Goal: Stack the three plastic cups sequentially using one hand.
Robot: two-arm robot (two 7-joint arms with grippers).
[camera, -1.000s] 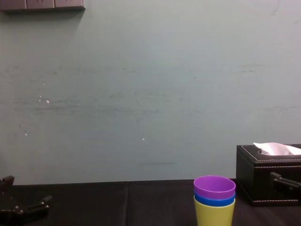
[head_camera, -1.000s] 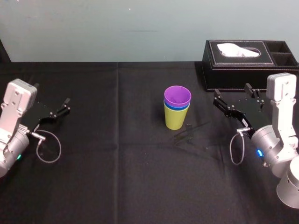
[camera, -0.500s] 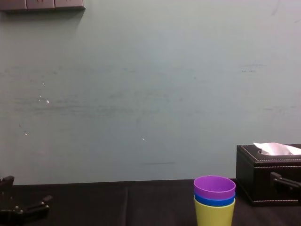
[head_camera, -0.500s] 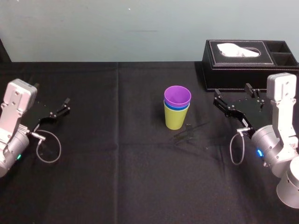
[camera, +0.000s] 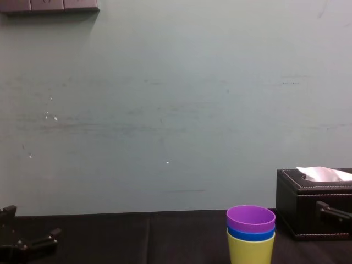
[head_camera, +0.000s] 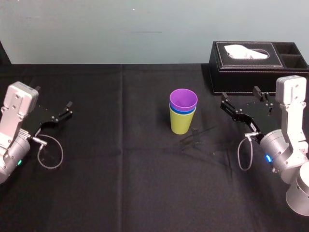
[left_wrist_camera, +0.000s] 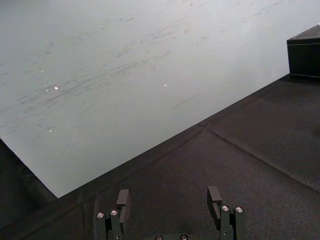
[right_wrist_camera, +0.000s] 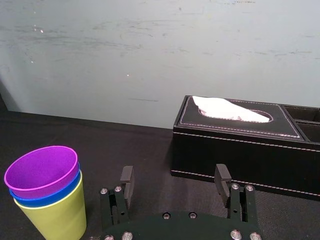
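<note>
Left tool (head_camera: 65,110): parked at 9 o'clock of the cup stack, well apart from it, low over the table (head_camera: 120,169). Jaws spread wide, nothing held. The left wrist view (left_wrist_camera: 169,192) looks between its two slim black fingers (left_wrist_camera: 123,200) at bare dark cloth and the pale wall (left_wrist_camera: 125,75). The chest view catches it side-on (camera: 31,223).

Stack: table centre.
- Lime cup (head_camera: 181,124) at the bottom, standing on the black cloth.
- Blue cup (head_camera: 182,111) nested inside it, showing as a narrow band below its rim.
- Purple cup (head_camera: 183,99) nested on top.

All three are upright with mouths up and long axis vertical. They are smooth plastic, round, and taper toward the base. The head view looks down into the purple mouth. The chest view gives the side profile, with rims stepped purple (camera: 251,217), blue (camera: 250,234), lime (camera: 250,250). The right wrist view shows both the purple interior (right_wrist_camera: 42,167) and the lime wall (right_wrist_camera: 52,220), with the blue band (right_wrist_camera: 45,197) between.

Right tool (head_camera: 240,93): at 3 o'clock of the stack, near but not touching it. Jaws wide, empty (right_wrist_camera: 174,170).

Tissue box (head_camera: 251,67): at 1 to 2 o'clock of the stack, against the wall. It is black, rectangular and stitched along the edges, with white tissue rising from an oval slot. The head view shows open compartments at its right end.
</note>
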